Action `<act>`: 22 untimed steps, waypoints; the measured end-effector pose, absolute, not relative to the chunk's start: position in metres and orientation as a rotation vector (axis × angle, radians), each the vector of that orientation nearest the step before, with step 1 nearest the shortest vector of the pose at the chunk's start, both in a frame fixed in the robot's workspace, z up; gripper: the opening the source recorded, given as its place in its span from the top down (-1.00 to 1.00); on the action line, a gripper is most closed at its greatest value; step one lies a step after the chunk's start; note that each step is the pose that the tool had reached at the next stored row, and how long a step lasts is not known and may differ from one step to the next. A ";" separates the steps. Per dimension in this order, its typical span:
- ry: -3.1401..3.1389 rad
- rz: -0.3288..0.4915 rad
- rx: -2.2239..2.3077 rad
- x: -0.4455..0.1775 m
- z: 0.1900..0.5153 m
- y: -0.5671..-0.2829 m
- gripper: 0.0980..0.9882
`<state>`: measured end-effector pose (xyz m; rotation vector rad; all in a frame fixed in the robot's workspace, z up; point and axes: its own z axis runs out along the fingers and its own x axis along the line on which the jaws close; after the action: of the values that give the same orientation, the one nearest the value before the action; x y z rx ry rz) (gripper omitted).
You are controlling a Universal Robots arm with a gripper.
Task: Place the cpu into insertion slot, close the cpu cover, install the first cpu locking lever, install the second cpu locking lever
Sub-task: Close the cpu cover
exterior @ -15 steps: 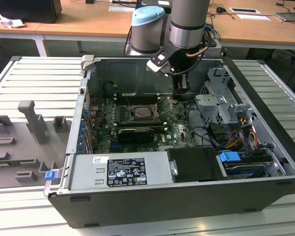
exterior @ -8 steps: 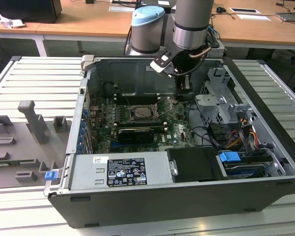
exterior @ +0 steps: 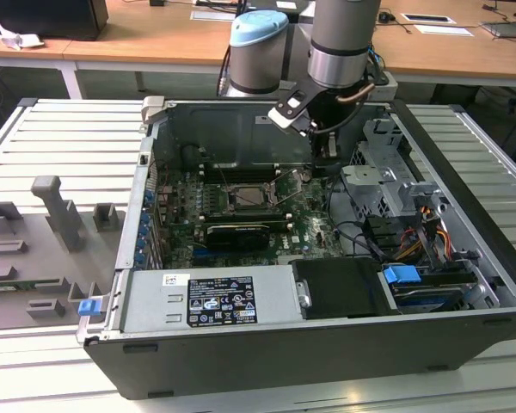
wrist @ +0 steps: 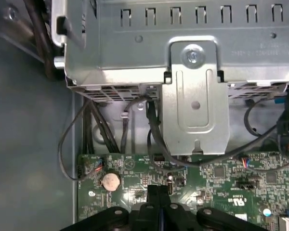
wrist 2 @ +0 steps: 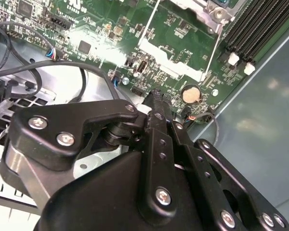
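In the exterior view the open computer case [exterior: 464, 215] holds a green motherboard, with the insertion slot [exterior: 248, 196] near its middle. The slot shows a light greyish square centre inside a darker metal frame. I cannot tell the cpu or the cpu cover apart there. Thin wire levers [exterior: 290, 185] stand tilted at the slot's right side, and one lever [wrist 2: 213, 48] crosses the board in the second wrist view. My gripper [exterior: 328, 159] hangs just above the board, to the exterior view's right of the slot. Its black fingers are pressed together in both wrist views [wrist 2: 155, 95] [wrist: 158, 188], with nothing seen between them.
A round coin battery [wrist: 111, 181] [wrist 2: 191, 94] lies on the board close to the fingertips. A silvery drive cage [wrist: 192, 72] [exterior: 378, 172] and loose black cables [wrist: 151, 125] stand beside the gripper. A black card [exterior: 236, 232] lies in front of the slot. Grey fixtures [exterior: 56, 211] sit outside the case.
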<state>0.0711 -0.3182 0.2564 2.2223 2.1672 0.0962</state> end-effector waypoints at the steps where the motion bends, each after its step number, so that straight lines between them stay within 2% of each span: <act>1: 2.167 0.096 2.222 0.073 0.256 -0.318 0.98; 11: 2.168 0.093 2.224 0.085 0.250 -0.318 0.98; 22: 2.169 0.093 2.223 0.063 0.245 -0.318 0.98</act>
<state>0.0632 -0.3183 0.2452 2.2230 2.1691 0.0932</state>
